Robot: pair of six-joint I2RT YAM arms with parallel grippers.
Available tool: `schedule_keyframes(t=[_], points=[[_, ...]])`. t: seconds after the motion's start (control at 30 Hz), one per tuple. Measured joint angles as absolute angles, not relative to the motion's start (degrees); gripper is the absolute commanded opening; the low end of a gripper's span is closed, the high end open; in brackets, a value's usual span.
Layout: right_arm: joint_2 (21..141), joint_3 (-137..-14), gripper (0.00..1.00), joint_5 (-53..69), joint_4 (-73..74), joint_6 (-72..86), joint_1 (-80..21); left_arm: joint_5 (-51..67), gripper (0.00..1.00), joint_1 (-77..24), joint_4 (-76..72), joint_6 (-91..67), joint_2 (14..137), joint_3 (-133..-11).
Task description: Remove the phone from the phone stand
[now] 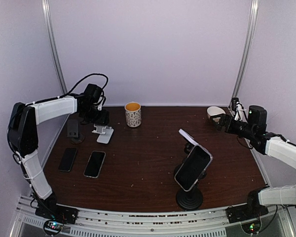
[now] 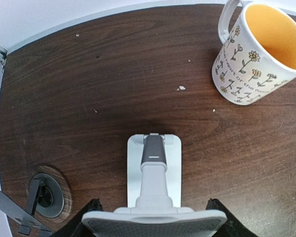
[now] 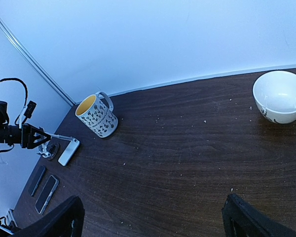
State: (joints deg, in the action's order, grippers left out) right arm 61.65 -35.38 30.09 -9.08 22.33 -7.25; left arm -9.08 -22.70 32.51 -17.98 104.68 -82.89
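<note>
I am holding my right gripper [image 3: 153,223] released and empty at the right edge, probably to fit the phone [image 1: 193,168], which is leaning on the black stand [image 1: 189,198] at lower centre-right. My left gripper [image 2: 154,217] is straddling the white stand [image 2: 154,170], perhaps steadying it; I cannot tell whether it is gripping.

A black phone [image 1: 193,168] with a dark screen leans tilted back on a black phone stand [image 1: 189,199] with a round base. Both stand well apart from the right gripper [image 1: 221,120], to its left and nearer the arm bases, and nothing touches them.
</note>
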Motion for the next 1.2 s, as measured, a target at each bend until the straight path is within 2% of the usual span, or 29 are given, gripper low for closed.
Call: schedule_keyframes(t=[0.1, 0.27, 0.3, 0.6, 0.9, 1.2], points=[[62.3, -35.4, 1.0, 30.3, -9.3, 22.4, -7.2, -9.1, 0.5, -22.7, 32.0, -18.2, 106.2, -84.1], [62.5, -35.3, 1.0, 30.5, -9.3, 22.4, -7.2, -8.9, 0.52, -22.7, 31.5, -18.7, 107.2, -84.8], [62.5, -35.3, 1.0, 30.5, -9.3, 22.4, -7.2, -9.0, 0.55, -22.7, 31.5, -18.9, 107.4, -84.8], [62.5, -35.4, 1.0, 30.6, -9.3, 22.3, -7.2, -8.8, 0.97, -22.7, 31.6, -19.9, 107.4, -84.8], [61.9, -35.3, 1.0, 30.7, -9.3, 22.3, -7.2, -8.7, 0.98, -22.7, 31.6, -19.8, 104.0, -84.4], [59.1, -35.3, 1.0, 31.0, -9.2, 23.0, -7.2, -8.9, 0.98, -24.4, 28.7, -16.6, 90.5, -80.4]])
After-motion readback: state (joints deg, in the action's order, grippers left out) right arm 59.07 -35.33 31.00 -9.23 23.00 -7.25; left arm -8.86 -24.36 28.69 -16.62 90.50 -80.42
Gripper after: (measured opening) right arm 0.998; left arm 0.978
